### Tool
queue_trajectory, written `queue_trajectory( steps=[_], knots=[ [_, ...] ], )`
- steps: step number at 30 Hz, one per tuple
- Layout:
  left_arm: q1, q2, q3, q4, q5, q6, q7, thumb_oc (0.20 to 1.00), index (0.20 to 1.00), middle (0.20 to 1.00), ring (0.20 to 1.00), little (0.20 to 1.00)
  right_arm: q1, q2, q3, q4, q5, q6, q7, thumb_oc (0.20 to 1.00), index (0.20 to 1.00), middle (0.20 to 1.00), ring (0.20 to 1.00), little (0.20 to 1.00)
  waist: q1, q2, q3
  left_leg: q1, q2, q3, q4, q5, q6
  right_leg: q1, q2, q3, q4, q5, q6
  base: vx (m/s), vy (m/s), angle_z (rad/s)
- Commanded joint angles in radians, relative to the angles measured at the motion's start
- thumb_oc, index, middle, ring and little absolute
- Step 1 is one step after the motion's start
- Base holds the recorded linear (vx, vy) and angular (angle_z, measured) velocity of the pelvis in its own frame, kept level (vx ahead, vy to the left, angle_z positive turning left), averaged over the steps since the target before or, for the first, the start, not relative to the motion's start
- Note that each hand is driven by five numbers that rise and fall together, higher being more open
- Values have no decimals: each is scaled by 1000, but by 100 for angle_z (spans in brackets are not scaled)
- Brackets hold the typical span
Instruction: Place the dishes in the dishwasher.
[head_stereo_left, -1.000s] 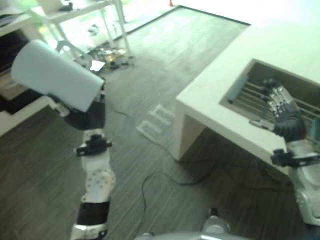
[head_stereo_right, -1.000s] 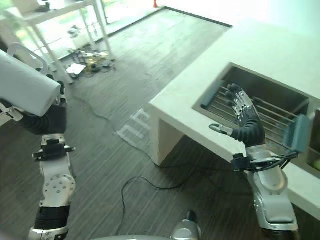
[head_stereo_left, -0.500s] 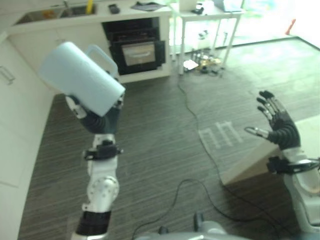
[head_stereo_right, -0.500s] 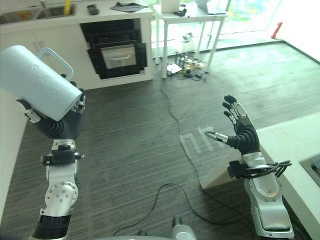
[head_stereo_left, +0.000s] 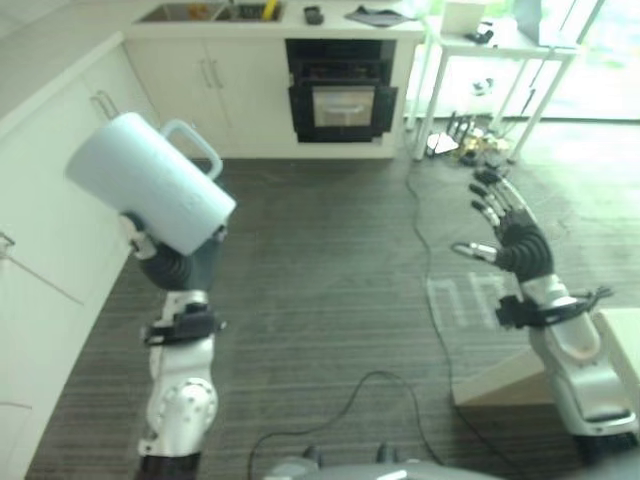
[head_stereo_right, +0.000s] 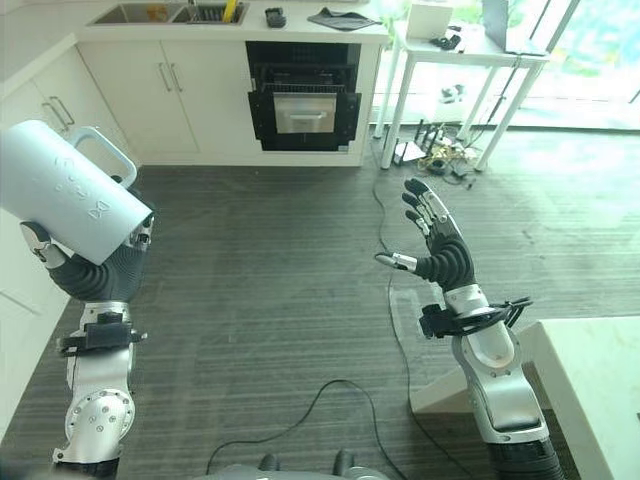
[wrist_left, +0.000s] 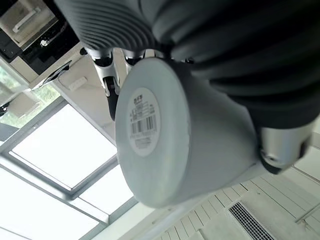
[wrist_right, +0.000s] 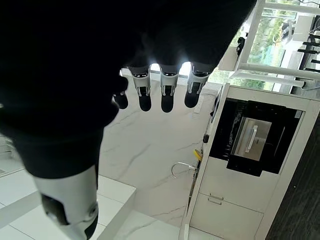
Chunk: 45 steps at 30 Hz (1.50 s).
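A large pale blue jug (head_stereo_left: 150, 180) with a loop handle is tilted on its side, raised at the left of the scene. My left hand (head_stereo_right: 103, 270) is curled round its lower end from beneath. In the left wrist view the jug's round base (wrist_left: 145, 125) with a barcode label faces the camera, with fingers (wrist_left: 107, 75) on one side and the thumb (wrist_left: 280, 145) on the other. My right hand (head_stereo_right: 440, 255) is raised at the right, open, with its fingers (wrist_right: 167, 95) straight and nothing in it.
A black built-in appliance (head_stereo_right: 303, 95) with a bar handle sits in white cabinets at the far wall, a sink (head_stereo_right: 150, 12) on the counter above. White cabinets (head_stereo_left: 40, 150) run along the left. A white table (head_stereo_right: 470, 45) stands far right, a white counter corner (head_stereo_right: 590, 370) near right.
The whole picture has swung from the white counter with its sunken rack to the floor and the far kitchen wall: the camera moved. The jug stays in my left hand; the right stays open.
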Motion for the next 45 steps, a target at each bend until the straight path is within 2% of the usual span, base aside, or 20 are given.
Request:
queue_trajectory(
  steps=[1,3,4,9,12,18,19,21,23,24,26,28,30,31,32,33,35,39,43,45],
  knots=[
    [-89,37,-4,-13,-22,-37,-55,200,200,200,200,200,-4,-43,-31,-72,43,-50,-47,1000,1000,1000,1000,1000,-18,-10,-37,-8,103,147,1,49,-67,6,-63,-98,1,7,79,-131,16,126],
    [-92,35,-1,-5,-32,-44,-66,200,200,200,200,200,1,-45,-43,-70,59,-62,-28,1000,1000,1000,1000,1000,-30,-3,-42,-10,96,136,1,46,-67,9,-62,-92,1,2,78,-48,39,97],
    [-87,30,-17,2,-47,15,-205,200,200,200,200,200,87,18,-88,-69,49,-138,14,1000,1000,1000,1000,1000,-143,13,-69,41,-48,114,1,-32,22,-107,28,55,132,7,53,-66,20,23],
    [-80,38,-17,16,-55,22,-203,200,200,200,200,200,79,11,-88,-81,77,-130,9,1000,1000,1000,1000,1000,-125,1,-91,16,-56,81,1,-9,31,-83,41,80,74,0,38,-51,-14,-3],
    [-82,36,-6,29,-48,23,-213,200,200,200,200,200,98,11,-93,-88,84,-123,21,1000,1000,1000,1000,1000,-127,-8,-102,20,-56,95,1,-6,33,-55,46,93,31,16,41,-20,-87,-3],
    [-64,38,7,38,-45,11,-202,200,200,200,200,200,92,14,-81,-92,97,-124,41,1000,1000,1000,1000,1000,-122,-5,-93,51,-46,117,10,-3,25,-31,62,115,25,10,27,38,-99,-9],
    [-61,39,8,38,-45,2,-199,200,200,200,200,200,89,7,-78,-91,102,-122,50,1000,1000,1000,1000,1000,-121,-9,-80,34,-42,127,86,-7,11,-25,66,121,30,5,15,42,-130,-26],
    [-59,40,3,34,-52,-4,-200,200,200,200,200,200,92,-1,-78,-90,100,-122,53,1000,1000,1000,1000,1000,-122,-12,-61,-17,-23,151,233,29,-19,-10,70,118,30,-6,-1,51,-128,-24],
    [-61,36,-2,33,-57,-4,-207,200,200,200,200,200,96,-14,-87,-86,95,-131,59,1000,1000,1000,1000,1000,-125,-30,-29,-88,-5,176,428,43,-29,-6,58,104,47,-3,-18,40,-136,-5],
    [-63,34,-5,29,-55,0,-208,200,200,200,200,200,98,-17,-95,-82,101,-138,68,1000,1000,1000,1000,1000,-126,-33,-17,-121,2,187,466,55,-31,-2,58,101,55,-4,-21,63,-88,20],
    [-77,30,-10,32,-36,7,-207,200,200,200,200,200,93,-15,-100,-77,94,-141,67,1000,1000,1000,1000,1000,-127,-33,-4,-159,31,244,426,66,-31,14,61,94,53,-12,-18,137,-5,16],
    [-80,39,-20,41,-30,-6,-207,200,200,200,200,200,71,-14,-92,-65,98,-136,66,1000,1000,1000,1000,1000,-116,-14,0,-172,49,284,248,104,-32,52,77,98,30,-30,-5,309,114,8],
    [-64,49,-14,42,-22,-24,-195,200,200,200,200,200,68,-24,-84,-69,104,-124,75,1000,1000,1000,1000,1000,-91,5,-6,-185,40,265,57,169,-40,105,92,128,4,-50,8,426,197,2],
    [-42,56,-1,45,-33,-31,-202,200,200,200,200,200,75,-29,-86,-69,100,-125,85,1000,1000,1000,1000,1000,-70,15,-7,-218,51,233,3,228,-57,140,100,150,1,-69,8,530,201,-8],
    [-13,56,15,53,-48,-31,-224,200,200,200,200,200,90,-34,-94,-68,114,-128,97,1000,1000,1000,1000,1000,-50,16,-11,-285,66,206,1,251,-75,180,105,170,1,-94,3,564,199,-17],
    [3,51,26,56,-50,-26,-238,200,200,200,200,200,101,-37,-103,-66,125,-132,105,1000,1000,1000,1000,1000,-42,15,-15,-316,74,211,1,262,-83,202,108,176,1,-110,1,509,177,-43],
    [23,42,36,60,-47,-28,-250,200,200,200,200,200,114,-48,-114,-58,155,-140,125,1000,1000,1000,1000,1000,-41,16,-16,-302,77,235,1,244,-77,214,107,184,13,-131,-2,466,208,-70],
    [23,49,62,52,-41,-18,-228,200,200,200,200,200,142,-35,-124,-91,171,-128,161,1000,1000,1000,1000,1000,-24,13,-28,-245,60,201,3,228,-51,228,70,200,106,-177,27,468,261,-60],
    [-18,50,50,47,-7,25,-210,200,200,200,200,200,101,2,-85,-94,130,-118,109,1000,1000,1000,1000,1000,7,-18,-65,-224,8,203,1,199,0,220,10,162,178,-111,84,329,243,-21],
    [-31,57,30,39,-1,52,-208,200,200,200,200,200,88,26,-68,-96,89,-118,61,1000,1000,1000,1000,1000,12,-35,-88,-200,-31,225,1,176,36,176,-14,123,327,-13,130,258,300,39]
  ],
)
